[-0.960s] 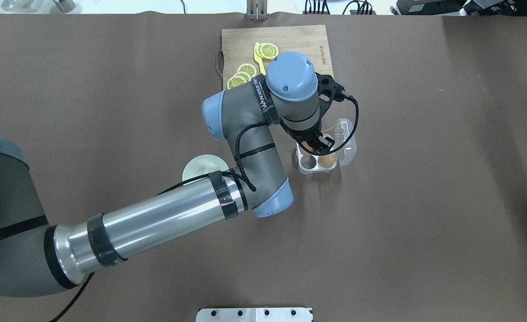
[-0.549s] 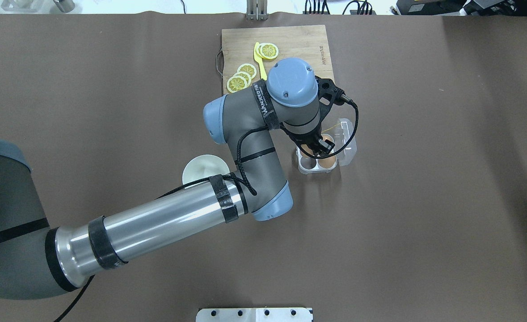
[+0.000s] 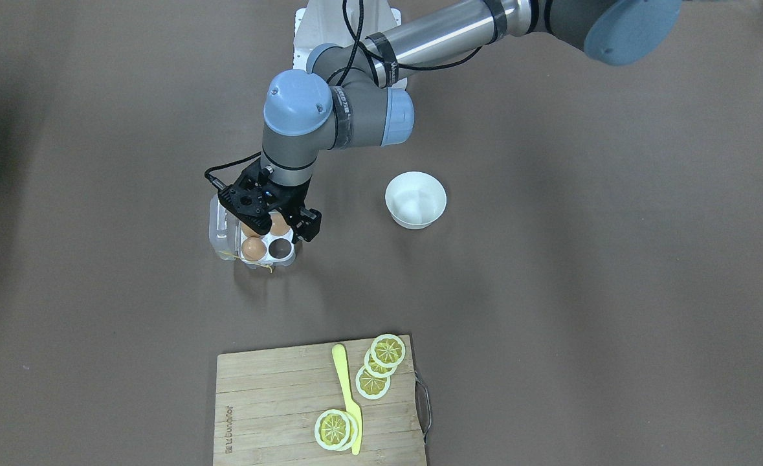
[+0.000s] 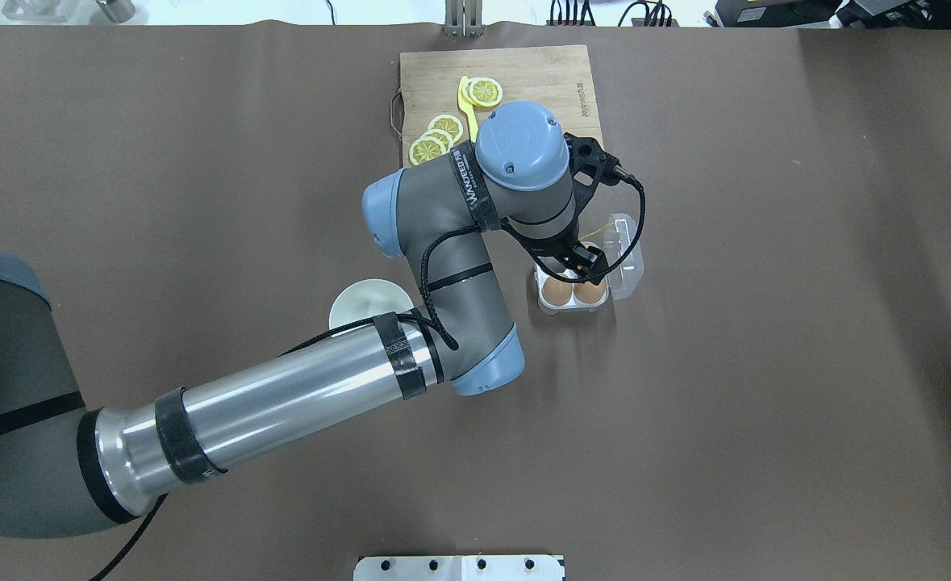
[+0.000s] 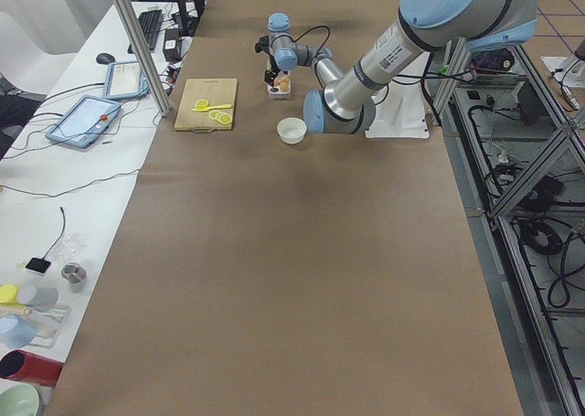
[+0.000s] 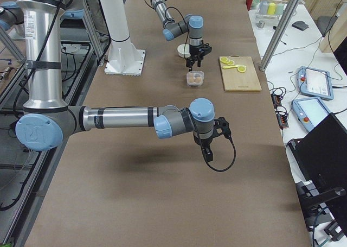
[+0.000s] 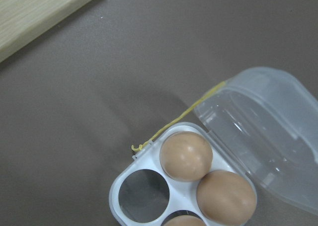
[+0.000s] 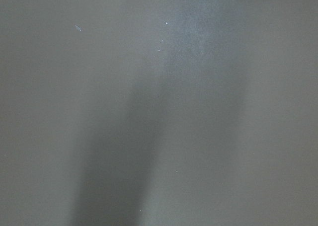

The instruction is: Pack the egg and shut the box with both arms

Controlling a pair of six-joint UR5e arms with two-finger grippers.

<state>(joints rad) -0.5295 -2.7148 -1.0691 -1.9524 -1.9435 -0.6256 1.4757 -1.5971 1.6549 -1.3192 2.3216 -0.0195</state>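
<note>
The box [image 4: 541, 300] is a clear four-cell carton on the table, its lid [image 4: 627, 257] hinged open to the right. The left wrist view shows three tan eggs [image 7: 186, 155] in it, one empty cell [image 7: 140, 188] and the yellow string [image 7: 174, 124]. In the overhead view an egg [image 4: 556, 292] lies in the near-left cell and another [image 4: 591, 290] beside it. My left gripper [image 4: 580, 265] hovers just above the carton's far row, open and empty; it also shows in the front view [image 3: 283, 225]. My right gripper [image 6: 209, 146] hangs over bare table far from the box; I cannot tell its state.
A white bowl [image 4: 360, 300] stands left of the box, partly under my left forearm. A wooden cutting board [image 4: 535, 73] with lemon slices [image 4: 485, 91] and a yellow knife lies beyond the box. The right wrist view shows only brown table.
An egg now lies in the near-left cell, which was empty one second ago. My left gripper dipped toward that cell, then drew back without the egg.
</note>
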